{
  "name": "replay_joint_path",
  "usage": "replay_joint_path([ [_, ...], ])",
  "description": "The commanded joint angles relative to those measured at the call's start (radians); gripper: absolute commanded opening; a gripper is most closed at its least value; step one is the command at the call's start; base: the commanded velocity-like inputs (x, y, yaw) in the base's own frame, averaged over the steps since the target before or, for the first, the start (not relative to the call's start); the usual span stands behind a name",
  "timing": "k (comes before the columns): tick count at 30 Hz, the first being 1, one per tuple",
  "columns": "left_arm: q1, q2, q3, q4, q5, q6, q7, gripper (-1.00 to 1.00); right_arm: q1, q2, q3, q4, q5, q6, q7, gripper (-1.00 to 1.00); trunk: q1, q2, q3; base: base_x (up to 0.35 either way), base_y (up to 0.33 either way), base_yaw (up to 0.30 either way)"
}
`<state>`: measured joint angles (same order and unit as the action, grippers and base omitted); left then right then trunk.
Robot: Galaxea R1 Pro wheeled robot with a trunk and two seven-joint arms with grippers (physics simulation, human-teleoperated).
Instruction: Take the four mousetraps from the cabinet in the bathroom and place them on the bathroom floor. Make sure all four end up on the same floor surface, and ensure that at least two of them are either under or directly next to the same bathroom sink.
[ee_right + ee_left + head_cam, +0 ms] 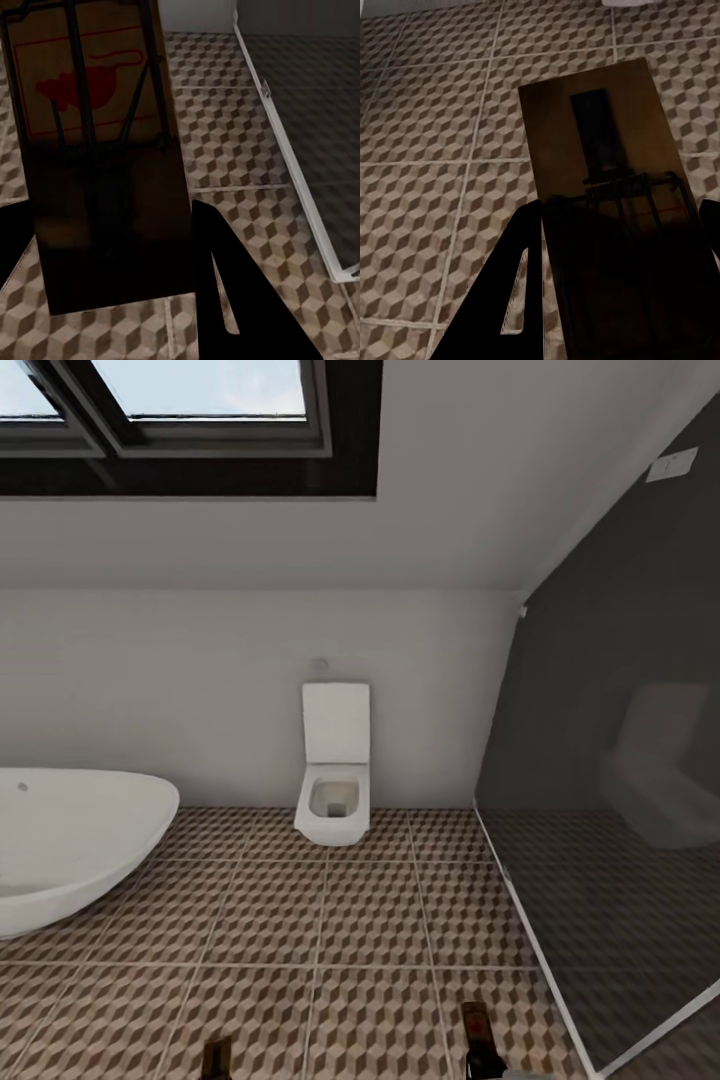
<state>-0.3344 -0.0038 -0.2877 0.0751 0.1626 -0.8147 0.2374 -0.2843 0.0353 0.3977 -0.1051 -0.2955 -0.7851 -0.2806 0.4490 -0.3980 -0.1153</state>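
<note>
The cube-patterned bathroom floor (330,920) runs to the far wall, white bathtub (70,845) at left, toilet (334,765) far centre, dark shower glass (620,760) right. The left gripper (615,247) clamps one mousetrap (600,127); the right gripper (105,247) clamps another mousetrap (90,97), both above the tiles

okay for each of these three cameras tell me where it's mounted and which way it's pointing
Head view: on the robot's head, facing the toilet, bathtub and bathroom floor; both tools' tips peek in below.
Left wrist view: on the left arm, looking down the left tool at its mousetrap over tiles.
Right wrist view: on the right arm, looking along the right tool at its mousetrap, glass shower edge beyond.
All share the cube-patterned floor.
</note>
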Motion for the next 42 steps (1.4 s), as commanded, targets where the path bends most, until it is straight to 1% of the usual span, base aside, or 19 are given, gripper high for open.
replay_joint_path([
  [1,-0.002,-0.001,-0.008,0.003,0.006,-0.004,0.005,-1.0,-0.001,0.0,0.009,0.001,-0.008,-0.003,-0.003,-1.0,0.001,-0.002,-0.002,0.26,0.195,0.0],
  [8,-0.002,-0.001,-0.008,0.003,0.006,-0.004,0.005,-1.0,-0.001,-0.001,0.009,0.001,-0.008,-0.003,-0.003,-1.0,0.001,-0.002,-0.002,0.214,0.153,0.0],
  [13,-0.002,-0.001,-0.008,0.003,0.006,-0.004,0.005,-1.0,-0.001,-0.001,0.009,0.001,-0.008,-0.003,-0.003,-1.0,0.001,-0.002,-0.002,0.041,0.018,0.0],
  [15,-0.002,-0.001,-0.005,0.0,0.006,0.026,0.007,-1.0,-0.001,-0.003,0.009,0.002,-0.009,0.001,0.001,-1.0,0.001,-0.002,-0.002,0.0,0.0,0.0],
  [16,-0.001,-0.002,-0.002,-0.003,0.006,0.075,0.007,-1.0,-0.001,-0.004,0.009,0.001,-0.009,0.001,0.002,-1.0,0.001,-0.002,-0.002,0.0,0.0,0.0],
  [17,-0.001,-0.002,0.0,-0.013,0.005,0.149,0.007,-1.0,-0.001,-0.004,0.007,-0.005,-0.01,0.002,0.0,-1.0,0.001,-0.002,-0.002,0.0,0.0,0.0],
  [19,-0.001,-0.001,0.001,-0.068,0.005,0.277,0.007,-1.0,-0.001,-0.004,0.006,-0.012,-0.009,0.012,-0.003,-1.0,0.001,-0.002,-0.002,0.0,0.0,0.0],
  [20,-0.001,0.0,0.002,-0.093,0.005,0.314,0.007,-1.0,-0.001,-0.003,0.006,-0.013,-0.009,0.019,-0.004,-1.0,0.001,-0.002,-0.002,0.0,0.0,0.0],
  [22,-0.001,0.007,0.002,-0.226,0.005,0.482,0.007,-1.0,-0.003,-0.002,0.007,-0.029,-0.009,0.074,-0.01,-1.0,0.001,-0.002,-0.002,0.0,0.0,0.0],
  [23,-0.001,0.009,0.002,-0.266,0.005,0.53,0.007,-1.0,-0.003,-0.002,0.007,-0.038,-0.008,0.093,-0.012,-1.0,0.001,-0.002,-0.002,0.0,0.0,0.0],
  [25,-0.001,0.019,0.002,-0.432,0.004,0.735,0.007,-1.0,-0.005,-0.002,0.007,-0.101,-0.008,0.19,-0.023,-1.0,0.001,-0.002,-0.002,0.0,0.0,0.0],
  [28,-0.007,0.027,0.004,-0.653,0.001,1.031,0.014,-1.0,-0.006,-0.004,0.007,-0.285,-0.004,0.37,-0.063,-1.0,0.001,-0.002,-0.002,0.0,0.0,0.0],
  [30,-0.029,0.03,0.006,-0.787,0.0,1.194,0.027,-1.0,-0.008,-0.004,0.007,-0.433,0.017,0.509,-0.117,-1.0,0.001,-0.002,-0.002,0.0,0.0,0.0],
  [31,-0.041,0.03,0.006,-0.82,0.0,1.232,0.032,-1.0,-0.008,-0.004,0.007,-0.469,0.026,0.546,-0.133,-1.0,0.001,-0.002,-0.002,0.0,0.0,0.0],
  [34,-0.164,0.031,0.008,-0.962,-0.001,1.44,0.084,-1.0,-0.036,-0.002,0.005,-0.647,0.101,0.748,-0.201,-1.0,0.001,-0.002,-0.002,0.0,0.0,0.0],
  [35,-0.189,0.031,0.009,-0.974,-0.001,1.47,0.093,-1.0,-0.045,-0.002,0.005,-0.671,0.112,0.777,-0.207,-1.0,0.001,-0.002,-0.002,0.0,0.0,0.0],
  [37,-0.293,0.031,0.011,-0.996,-0.001,1.566,0.116,-1.0,-0.086,0.0,0.004,-0.75,0.14,0.885,-0.221,-1.0,0.001,-0.002,-0.002,0.0,0.0,0.0],
  [39,-0.377,0.03,0.013,-0.981,-0.002,1.616,0.127,-1.0,-0.146,0.001,0.003,-0.795,0.151,0.988,-0.227,-1.0,0.001,-0.002,-0.002,0.0,0.0,0.0],
  [42,-0.485,0.029,0.018,-0.909,-0.002,1.64,0.134,-1.0,-0.25,0.001,0.002,-0.818,0.152,1.112,-0.228,-1.0,0.001,-0.002,-0.002,0.0,0.0,0.0],
])
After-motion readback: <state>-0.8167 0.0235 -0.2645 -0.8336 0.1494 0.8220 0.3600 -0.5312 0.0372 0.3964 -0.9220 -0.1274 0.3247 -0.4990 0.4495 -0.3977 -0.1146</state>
